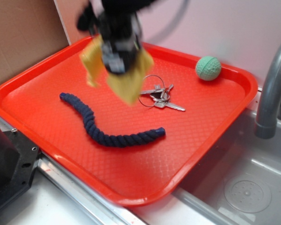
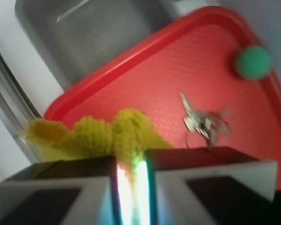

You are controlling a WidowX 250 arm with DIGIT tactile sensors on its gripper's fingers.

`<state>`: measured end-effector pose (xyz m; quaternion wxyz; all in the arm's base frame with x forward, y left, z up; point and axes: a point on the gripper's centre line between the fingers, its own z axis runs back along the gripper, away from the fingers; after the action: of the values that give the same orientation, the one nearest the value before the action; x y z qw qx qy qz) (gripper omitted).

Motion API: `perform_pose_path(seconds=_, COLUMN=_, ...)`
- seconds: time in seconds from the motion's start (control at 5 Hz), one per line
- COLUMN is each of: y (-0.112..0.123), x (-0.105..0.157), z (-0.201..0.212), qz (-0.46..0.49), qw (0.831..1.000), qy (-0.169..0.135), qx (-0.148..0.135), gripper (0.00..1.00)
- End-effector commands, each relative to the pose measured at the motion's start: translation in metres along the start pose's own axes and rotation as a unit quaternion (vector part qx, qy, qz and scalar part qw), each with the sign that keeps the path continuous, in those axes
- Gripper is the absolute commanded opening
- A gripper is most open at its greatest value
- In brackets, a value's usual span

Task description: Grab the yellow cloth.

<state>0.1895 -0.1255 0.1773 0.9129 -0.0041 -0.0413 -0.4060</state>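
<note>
A: Cloth [image 1: 126,82] is where, relative to the gripper [image 1: 116,65]?

B: Directly under it, pinched. The wrist view shows the two fingers [image 2: 203,180] pressed nearly together with a fold of yellow terry squeezed in the narrow gap and the rest bunching out past the tips.

A: Touching the tray [image 1: 47,70]?

B: It looks clear of it. In the exterior view the rag hangs in two flaps either side of the gripper, the longer one drooping toward the keys [image 1: 161,97], above the red surface rather than on it.

A: And the rope [image 1: 107,131]?

B: Lying apart on the tray, nearer the front edge, untouched. The ball [image 1: 208,68] sits by the far corner.

A: So the grab?

B: Judged done, or nearly; the grip only catches the middle fold, so a slip is possible.
</note>
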Motion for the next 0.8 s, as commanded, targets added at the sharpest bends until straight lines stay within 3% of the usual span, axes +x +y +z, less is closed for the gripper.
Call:
perform_pose_path(seconds=0.0, y=-0.003, x=-0.044, z=0.054, qz=0.213, qw=0.976, qy=-0.046, qx=-0.017, gripper=0.0)
perform_pose_path(seconds=0.2, y=0.006, x=-0.048, z=0.051, qz=0.331, qw=0.942, qy=-0.028, qx=-0.057, gripper=0.0)
perform_pose_path(seconds=0.4, y=0.02, x=-0.044, z=0.043, qz=0.403, qw=0.912, qy=-0.007, qx=-0.077, gripper=0.0)
perform_pose_path(seconds=0.6, y=0.027, x=-0.033, z=0.034, qz=0.402, qw=0.913, qy=0.012, qx=-0.067, gripper=0.0)
